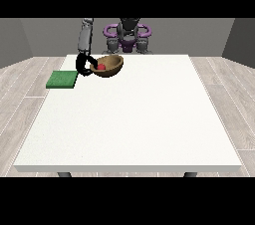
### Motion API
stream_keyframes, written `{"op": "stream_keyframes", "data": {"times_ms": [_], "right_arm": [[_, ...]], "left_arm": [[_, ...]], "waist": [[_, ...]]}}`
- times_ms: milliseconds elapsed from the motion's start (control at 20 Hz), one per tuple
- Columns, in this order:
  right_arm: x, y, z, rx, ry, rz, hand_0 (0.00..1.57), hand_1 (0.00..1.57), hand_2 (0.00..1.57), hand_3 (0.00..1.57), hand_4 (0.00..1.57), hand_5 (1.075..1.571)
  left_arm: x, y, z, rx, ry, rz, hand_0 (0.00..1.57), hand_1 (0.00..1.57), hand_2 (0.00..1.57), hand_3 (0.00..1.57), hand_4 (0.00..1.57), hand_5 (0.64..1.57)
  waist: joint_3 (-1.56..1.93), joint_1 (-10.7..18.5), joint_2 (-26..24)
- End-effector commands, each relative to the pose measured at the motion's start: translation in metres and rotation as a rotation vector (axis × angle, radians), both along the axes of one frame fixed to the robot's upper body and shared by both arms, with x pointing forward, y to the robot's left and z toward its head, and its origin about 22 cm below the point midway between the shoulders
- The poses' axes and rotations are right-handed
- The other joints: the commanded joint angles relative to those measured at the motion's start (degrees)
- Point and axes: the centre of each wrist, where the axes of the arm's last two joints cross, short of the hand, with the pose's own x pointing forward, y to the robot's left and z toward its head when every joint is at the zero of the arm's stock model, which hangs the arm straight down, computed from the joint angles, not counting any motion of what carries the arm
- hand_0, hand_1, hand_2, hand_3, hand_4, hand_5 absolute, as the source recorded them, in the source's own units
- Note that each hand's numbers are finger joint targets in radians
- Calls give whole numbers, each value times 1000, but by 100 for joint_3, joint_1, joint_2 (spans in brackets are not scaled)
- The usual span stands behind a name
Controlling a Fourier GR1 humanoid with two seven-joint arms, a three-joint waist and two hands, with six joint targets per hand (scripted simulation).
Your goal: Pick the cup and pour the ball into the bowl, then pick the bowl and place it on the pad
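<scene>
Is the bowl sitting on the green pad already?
No, the bowl with the red ball inside is tilted beside the green pad, at the hand at the view's left.

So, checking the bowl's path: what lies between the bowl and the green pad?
In the front view, only the robot hand holding the bowl lies before the pad.

the white table (129, 119) carries 1 green pad (62, 79) at its far edge.

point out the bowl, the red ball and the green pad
bowl (113, 69): front view, outer wall
red ball (101, 66): front view, its top, inside the bowl
green pad (62, 79): front view, middle of its top
</scene>
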Motion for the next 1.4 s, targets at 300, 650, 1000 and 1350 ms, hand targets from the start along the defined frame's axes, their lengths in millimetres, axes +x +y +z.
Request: {"op": "stream_keyframes", "data": {"times_ms": [300,650,1000,1350], "right_arm": [[19,-86,83,-177,233,-126,1571,1571,1571,1068,1024,1554],[18,-101,112,-233,258,-99,1571,1571,1571,724,1050,1563],[22,-161,157,-204,238,-107,1571,1571,1571,585,1094,1564],[53,-169,193,-215,190,-114,1571,1571,1571,381,1123,1568]], "left_arm": [[-7,30,-21,-27,79,74,0,0,0,0,1194,1528],[-16,49,-33,-26,99,121,0,0,0,0,1203,1540],[-35,78,-54,-56,89,172,0,0,0,0,1205,1543],[-35,82,-48,-32,13,153,0,0,0,0,1210,1555]], "waist": [[219,-401,-335],[222,-739,-345],[248,-894,-281],[247,-786,155]]}}
